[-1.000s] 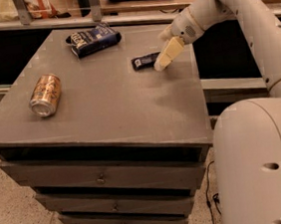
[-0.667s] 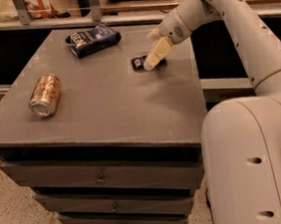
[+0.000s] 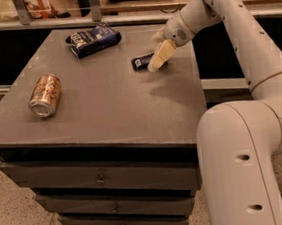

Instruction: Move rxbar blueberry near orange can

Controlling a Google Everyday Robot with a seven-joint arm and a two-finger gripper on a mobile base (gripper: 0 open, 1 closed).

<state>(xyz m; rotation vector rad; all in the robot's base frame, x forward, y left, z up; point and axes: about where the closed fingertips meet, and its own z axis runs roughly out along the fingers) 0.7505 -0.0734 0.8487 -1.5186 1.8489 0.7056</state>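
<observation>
Here, the rxbar blueberry (image 3: 140,62) lies flat toward the far right of a grey drawer cabinet (image 3: 131,110). The gripper (image 3: 156,62) is at the bar's right end; it does not grip it yet. The orange can (image 3: 45,95) lies on its side well apart, near the left edge.

Cabinet top (image 3: 105,105), can (image 3: 44,95), bag (image 3: 94,39), rxbar (image 3: 141,62) by jaws

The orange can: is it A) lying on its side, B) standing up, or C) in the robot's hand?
A: the can lies on its side near the left edge of the table, far from the hand, which is at the little blue bar.
</observation>
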